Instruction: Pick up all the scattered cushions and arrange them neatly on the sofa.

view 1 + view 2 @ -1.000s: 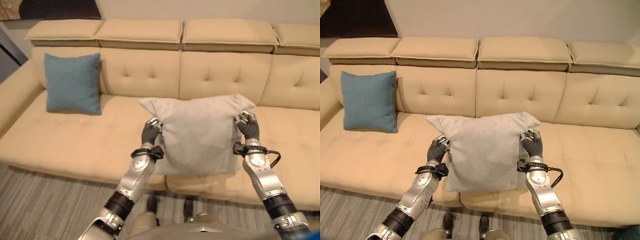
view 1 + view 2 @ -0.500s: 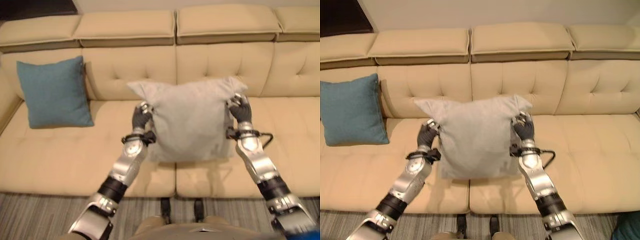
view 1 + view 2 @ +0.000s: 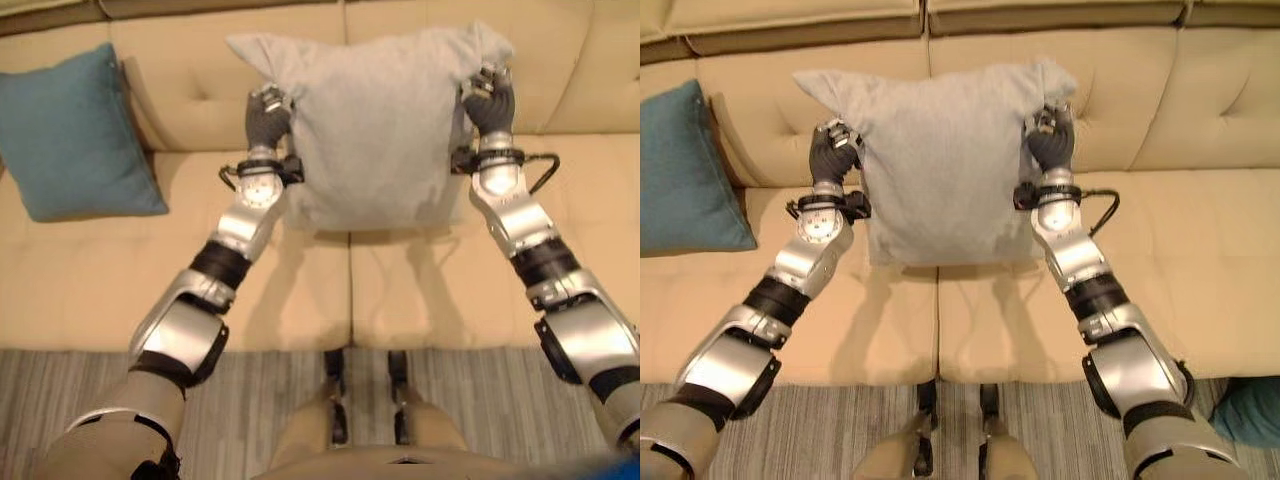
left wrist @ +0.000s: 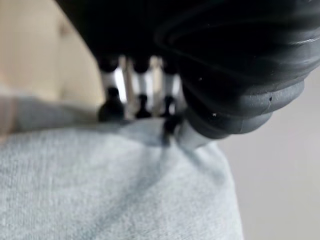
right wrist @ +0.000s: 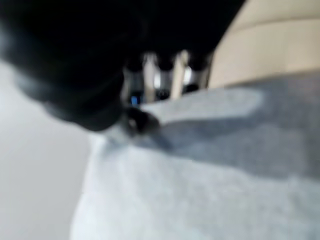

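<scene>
A light grey cushion [image 3: 378, 125] hangs upright in front of the beige sofa's backrest [image 3: 190, 85], above the seat's middle seam. My left hand [image 3: 265, 115] is shut on its left edge near the top corner, and my right hand [image 3: 490, 100] is shut on its right edge. Both wrist views show my fingers [image 4: 112, 105] and fingers [image 5: 135, 120] curled into the grey cloth [image 4: 100, 185]. A teal cushion [image 3: 70, 130] leans against the backrest at the sofa's left end.
The sofa's seat [image 3: 440, 280] spreads below the grey cushion and to the right. Striped grey carpet [image 3: 260, 400] runs along the sofa's front edge. Something teal [image 3: 1250, 415] lies on the floor at the lower right.
Both hands have carried the grey cushion up and further toward the backrest. The camera has come closer and tilted down, so the whole scene has shifted.
</scene>
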`<state>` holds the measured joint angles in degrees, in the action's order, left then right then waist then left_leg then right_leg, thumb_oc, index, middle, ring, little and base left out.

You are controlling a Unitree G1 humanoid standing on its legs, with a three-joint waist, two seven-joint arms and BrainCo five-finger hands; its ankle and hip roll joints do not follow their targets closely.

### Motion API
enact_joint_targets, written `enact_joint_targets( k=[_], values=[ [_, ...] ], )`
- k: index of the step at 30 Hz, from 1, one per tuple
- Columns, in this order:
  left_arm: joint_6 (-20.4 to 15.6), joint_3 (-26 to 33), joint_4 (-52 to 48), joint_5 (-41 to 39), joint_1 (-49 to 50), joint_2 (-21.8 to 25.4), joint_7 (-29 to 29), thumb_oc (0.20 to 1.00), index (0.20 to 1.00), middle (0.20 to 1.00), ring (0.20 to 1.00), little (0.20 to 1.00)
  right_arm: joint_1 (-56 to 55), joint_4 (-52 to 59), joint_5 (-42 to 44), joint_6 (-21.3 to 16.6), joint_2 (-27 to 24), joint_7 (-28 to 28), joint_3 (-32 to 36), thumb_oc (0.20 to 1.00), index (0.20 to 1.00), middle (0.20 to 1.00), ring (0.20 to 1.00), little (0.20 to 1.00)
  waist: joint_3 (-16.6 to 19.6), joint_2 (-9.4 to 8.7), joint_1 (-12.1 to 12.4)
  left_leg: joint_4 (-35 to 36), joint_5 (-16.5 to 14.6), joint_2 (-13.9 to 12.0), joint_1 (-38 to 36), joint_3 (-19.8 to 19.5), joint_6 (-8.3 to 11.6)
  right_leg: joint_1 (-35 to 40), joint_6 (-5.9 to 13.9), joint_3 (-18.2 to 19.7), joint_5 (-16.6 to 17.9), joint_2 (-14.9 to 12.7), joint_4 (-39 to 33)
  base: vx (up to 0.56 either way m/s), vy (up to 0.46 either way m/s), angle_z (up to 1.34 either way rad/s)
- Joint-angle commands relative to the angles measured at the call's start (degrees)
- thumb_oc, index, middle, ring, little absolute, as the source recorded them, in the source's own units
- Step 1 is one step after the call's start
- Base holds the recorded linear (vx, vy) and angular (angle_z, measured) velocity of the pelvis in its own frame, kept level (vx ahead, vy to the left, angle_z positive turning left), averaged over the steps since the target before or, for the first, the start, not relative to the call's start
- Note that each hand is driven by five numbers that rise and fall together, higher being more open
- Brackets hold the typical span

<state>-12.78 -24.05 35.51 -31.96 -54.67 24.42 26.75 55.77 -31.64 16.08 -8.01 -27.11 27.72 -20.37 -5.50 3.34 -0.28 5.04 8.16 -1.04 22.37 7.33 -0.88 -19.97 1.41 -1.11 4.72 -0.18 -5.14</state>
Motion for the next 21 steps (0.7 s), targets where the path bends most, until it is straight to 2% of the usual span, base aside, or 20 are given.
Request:
enact_joint_targets(
  k=[1, 4, 6, 10, 21],
  values=[
    [-7.5, -4.8, -0.8, 1.8, -14.8, 0.4, -1.2, 0.200, 0.200, 0.200, 0.200, 0.200, 11.3, 2.6, 0.5, -7.2, 1.7, -0.3, -1.9, 0.200, 0.200, 0.200, 0.200, 0.200, 1.1, -2.82, 1.0, 0.0, 0.9, -0.8, 2.7, -3.9, 6.35, -0.8, 7.27, -2.8, 3.1, -4.8, 0.9, -0.01, 0.003, 0.09],
    [-7.5, -4.8, -0.8, 1.8, -14.8, 0.4, -1.2, 0.200, 0.200, 0.200, 0.200, 0.200, 11.3, 2.6, 0.5, -7.2, 1.7, -0.3, -1.9, 0.200, 0.200, 0.200, 0.200, 0.200, 1.1, -2.82, 1.0, 0.0, 0.9, -0.8, 2.7, -3.9, 6.35, -0.8, 7.27, -2.8, 3.1, -4.8, 0.9, 0.00, 0.000, 0.06],
    [-7.8, -6.5, 5.1, 0.2, -21.6, 2.0, -1.9, 0.200, 0.200, 0.200, 0.200, 0.200, 18.0, -2.3, 1.3, -7.5, -0.4, 1.0, -3.7, 0.200, 0.200, 0.200, 0.200, 0.200, 1.8, -3.55, 1.3, 0.0, 2.3, -0.6, 8.3, -4.3, 7.62, -6.0, 7.81, -3.9, 4.1, -4.7, 0.1, 0.00, 0.000, 0.00],
    [-7.4, -8.3, 8.7, 0.1, -24.7, 2.4, -2.9, 0.200, 0.200, 0.200, 0.200, 0.200, 20.8, -5.1, 1.4, -7.5, -0.4, 1.2, -5.4, 0.200, 0.200, 0.200, 0.200, 0.200, 1.5, -3.54, 1.4, 0.0, 2.7, -0.4, 10.7, -4.9, 8.04, -8.4, 7.79, -4.2, 4.3, -5.1, 0.1, -0.01, 0.024, -0.02],
    [-6.1, -10.2, 13.9, 2.0, -27.8, 2.6, -3.8, 0.200, 0.200, 0.200, 0.200, 0.200, 21.7, -8.8, 1.1, -7.1, 1.2, 0.3, -7.5, 0.200, 0.200, 0.200, 0.200, 0.200, 0.5, -3.51, 1.2, 0.0, 3.7, -0.6, 16.0, -5.0, 8.70, -13.9, 8.09, -4.5, 5.4, -5.4, 0.1, -0.01, 0.005, 0.05]
  ],
)
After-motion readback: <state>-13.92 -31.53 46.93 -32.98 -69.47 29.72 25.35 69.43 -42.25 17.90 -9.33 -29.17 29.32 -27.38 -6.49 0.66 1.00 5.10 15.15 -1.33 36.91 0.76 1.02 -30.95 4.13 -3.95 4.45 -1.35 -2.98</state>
